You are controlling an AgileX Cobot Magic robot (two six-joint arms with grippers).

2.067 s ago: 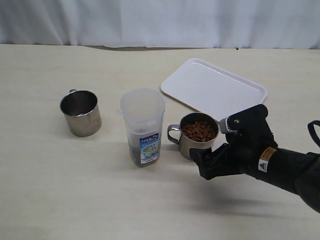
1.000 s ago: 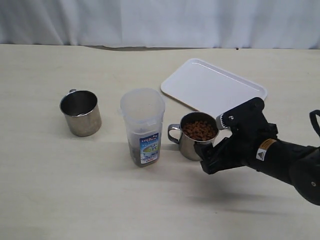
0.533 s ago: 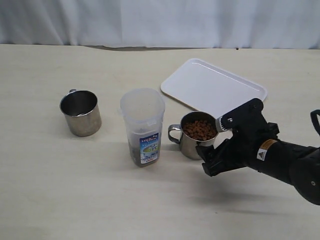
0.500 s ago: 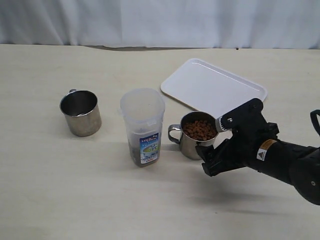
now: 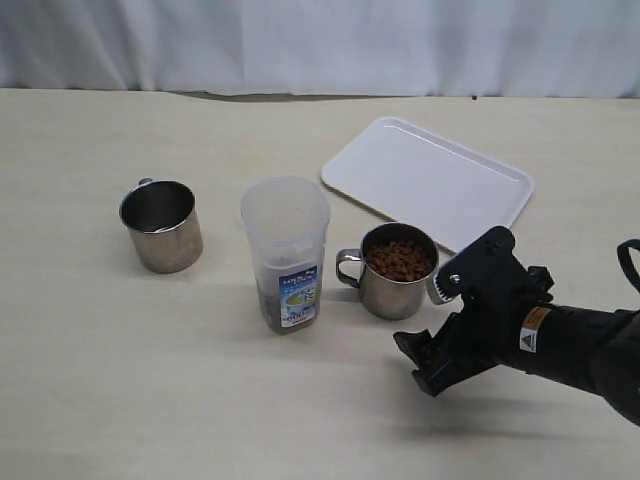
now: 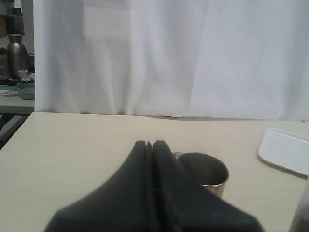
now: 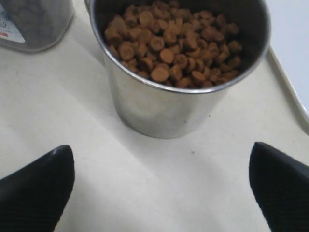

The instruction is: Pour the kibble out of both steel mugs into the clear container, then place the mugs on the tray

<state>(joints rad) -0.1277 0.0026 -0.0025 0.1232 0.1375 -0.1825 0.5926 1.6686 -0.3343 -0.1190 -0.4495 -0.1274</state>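
While the black right gripper (image 5: 428, 362) was held with its jaws spread wide and empty, just short of the shiny steel mug (image 5: 395, 292) filled with reddish-brown kibble pellets (image 5: 399, 260), the left gripper (image 6: 149, 145) was seen pressed shut on nothing. The tall clear plastic container (image 5: 286, 250), some kibble in its base, was stood mid-way across the beige table (image 5: 100, 380), between that mug and the empty steel mug (image 5: 162, 228). The flat white rectangular tray (image 5: 430, 180) was laid toward the far edge.

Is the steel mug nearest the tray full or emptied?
Full. The mug stands upright, and the right wrist view shows kibble filling it close to the rim.
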